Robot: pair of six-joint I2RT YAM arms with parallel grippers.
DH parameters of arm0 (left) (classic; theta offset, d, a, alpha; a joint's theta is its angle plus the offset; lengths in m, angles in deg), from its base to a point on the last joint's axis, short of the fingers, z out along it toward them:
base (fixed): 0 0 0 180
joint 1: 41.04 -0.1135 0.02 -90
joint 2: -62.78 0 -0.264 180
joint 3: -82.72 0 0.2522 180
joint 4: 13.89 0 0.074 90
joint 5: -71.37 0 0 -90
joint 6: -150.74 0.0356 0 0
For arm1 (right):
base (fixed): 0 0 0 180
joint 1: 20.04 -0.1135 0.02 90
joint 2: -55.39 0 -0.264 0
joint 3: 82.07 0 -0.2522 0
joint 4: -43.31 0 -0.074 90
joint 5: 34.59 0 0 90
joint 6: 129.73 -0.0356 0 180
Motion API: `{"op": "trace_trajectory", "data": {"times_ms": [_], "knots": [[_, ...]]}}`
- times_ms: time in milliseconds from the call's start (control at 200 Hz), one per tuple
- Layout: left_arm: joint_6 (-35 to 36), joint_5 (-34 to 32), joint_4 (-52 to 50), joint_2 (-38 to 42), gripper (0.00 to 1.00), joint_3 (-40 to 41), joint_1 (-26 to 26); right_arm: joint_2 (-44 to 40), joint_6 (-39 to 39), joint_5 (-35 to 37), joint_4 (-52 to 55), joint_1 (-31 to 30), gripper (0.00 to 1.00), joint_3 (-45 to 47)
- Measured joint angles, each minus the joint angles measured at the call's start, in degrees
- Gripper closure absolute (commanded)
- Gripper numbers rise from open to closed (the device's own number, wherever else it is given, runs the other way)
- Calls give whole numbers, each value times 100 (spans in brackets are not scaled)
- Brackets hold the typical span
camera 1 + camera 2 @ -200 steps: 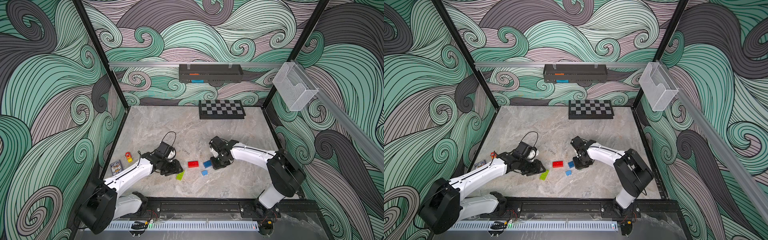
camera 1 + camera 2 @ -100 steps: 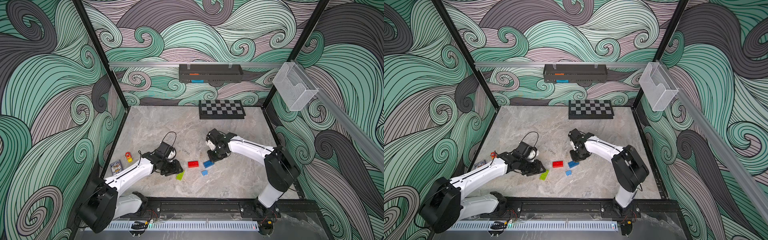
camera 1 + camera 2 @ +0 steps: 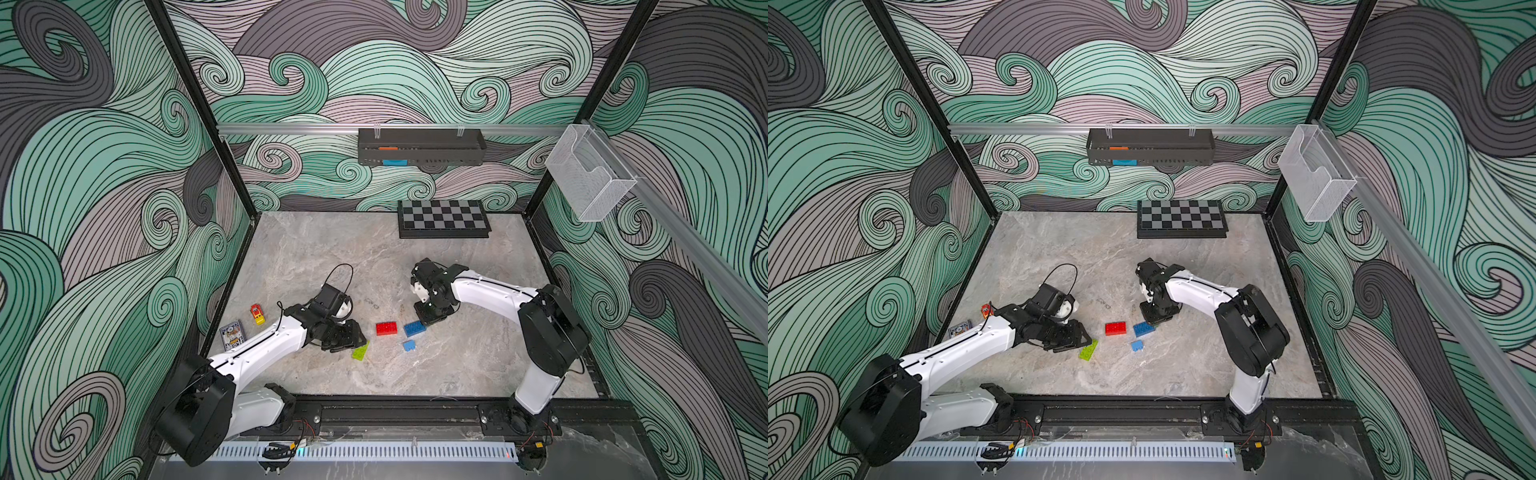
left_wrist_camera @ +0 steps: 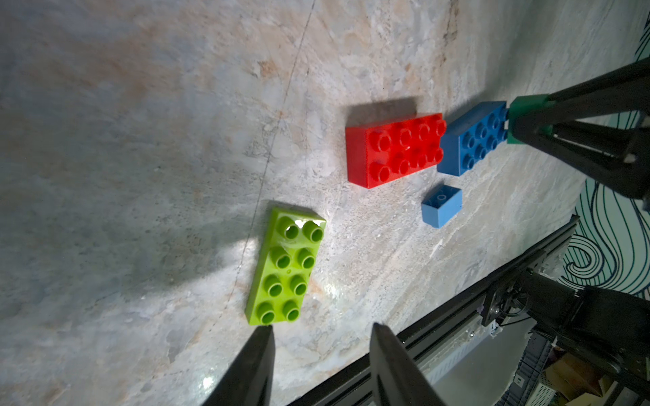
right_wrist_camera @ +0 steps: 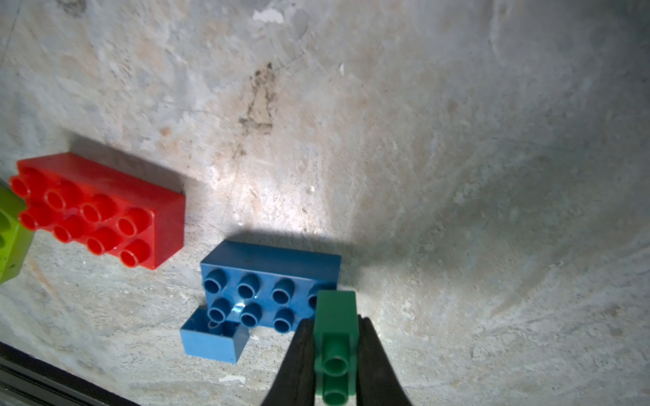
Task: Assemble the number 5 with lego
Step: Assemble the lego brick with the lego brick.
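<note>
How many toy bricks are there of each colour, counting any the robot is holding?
Red brick: 1
Dark blue brick: 1
Light blue brick: 1
Lime green brick: 1
Dark green brick, pinched in the right gripper: 1
Total: 5

Five lego bricks: one red brick [image 3: 386, 328], one dark blue brick [image 3: 414, 328], one lime green brick [image 3: 360, 351], one light blue brick [image 3: 409, 345], one dark green brick [image 5: 336, 327], one toy car [image 3: 257, 313], one card box [image 3: 232, 333], one chessboard [image 3: 443, 217], two claws.
</note>
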Motion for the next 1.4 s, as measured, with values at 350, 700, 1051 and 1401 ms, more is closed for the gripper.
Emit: {"op": "trace_trajectory", "data": {"times_ms": [350, 700, 1051, 1401], "knots": [[2, -9, 2, 0, 52, 0, 2, 0, -9, -83, 13, -2, 84, -15], [0, -9, 17, 0, 52, 0, 0, 9, -50, -155, 15, -103, 83, -13], [0, -9, 17, 0, 52, 2, 2, 74, -111, 76, -7, -269, 82, -35], [0, -11, 17, 7, 52, 7, 4, 164, -378, 595, 11, -575, 87, -87]]}}
